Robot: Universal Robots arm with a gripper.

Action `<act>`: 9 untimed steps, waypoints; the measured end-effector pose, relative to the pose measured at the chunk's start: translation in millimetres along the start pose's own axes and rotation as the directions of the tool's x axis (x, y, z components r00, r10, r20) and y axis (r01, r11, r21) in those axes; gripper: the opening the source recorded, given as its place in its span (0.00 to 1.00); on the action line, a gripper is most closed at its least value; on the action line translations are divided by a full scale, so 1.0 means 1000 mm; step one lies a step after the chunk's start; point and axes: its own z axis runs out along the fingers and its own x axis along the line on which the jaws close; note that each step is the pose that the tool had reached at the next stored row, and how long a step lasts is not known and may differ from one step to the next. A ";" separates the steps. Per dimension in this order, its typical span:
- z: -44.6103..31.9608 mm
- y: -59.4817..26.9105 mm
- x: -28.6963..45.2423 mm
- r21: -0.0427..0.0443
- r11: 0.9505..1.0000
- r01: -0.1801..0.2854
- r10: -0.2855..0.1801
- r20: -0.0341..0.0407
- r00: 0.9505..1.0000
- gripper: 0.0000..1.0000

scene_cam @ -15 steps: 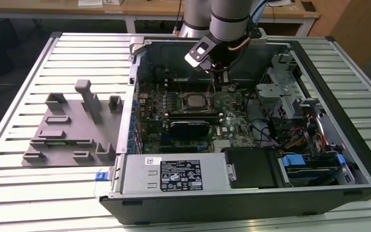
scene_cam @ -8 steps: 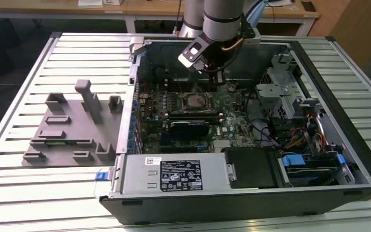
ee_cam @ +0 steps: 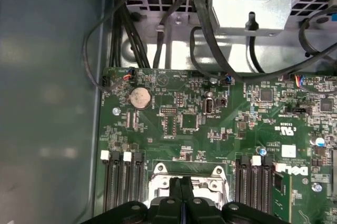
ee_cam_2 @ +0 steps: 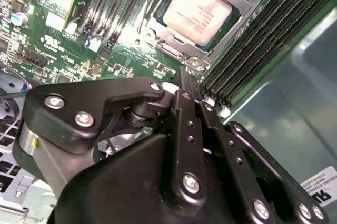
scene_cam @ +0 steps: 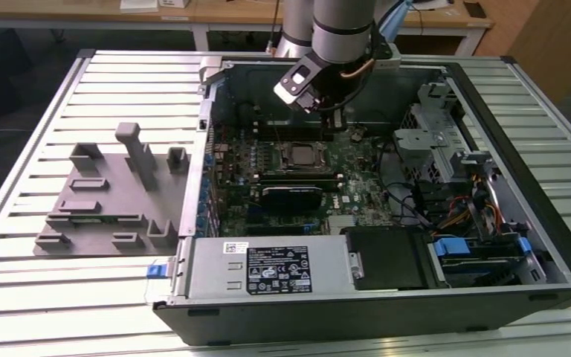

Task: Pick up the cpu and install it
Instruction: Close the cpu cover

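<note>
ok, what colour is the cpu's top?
The cpu top is pale silver-grey metal; clearest in the second wrist view.

An open computer case (scene_cam: 365,320) lies on the slatted bench (scene_cam: 27,297), toward its edge at the exterior view's right. The gripper (scene_cam: 336,125) hangs over the motherboard (scene_cam: 231,186), near the cpu (scene_cam: 300,155) seated in its socket. A grey fixture block (scene_cam: 107,201) rests toward the opposite edge.

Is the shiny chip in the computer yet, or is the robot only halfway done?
It looks nearly done. The cpu already lies inside the socket frame. The tool hangs close by the socket frame, shut, with nothing in it. What is left is unclear: I cannot tell whether the cpu is fully seated or clamped down.
</note>
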 end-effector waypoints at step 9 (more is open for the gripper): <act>0.0009 0.0014 0.0000 0.021 1.000 0.002 -0.003 0.048 0.999 0.11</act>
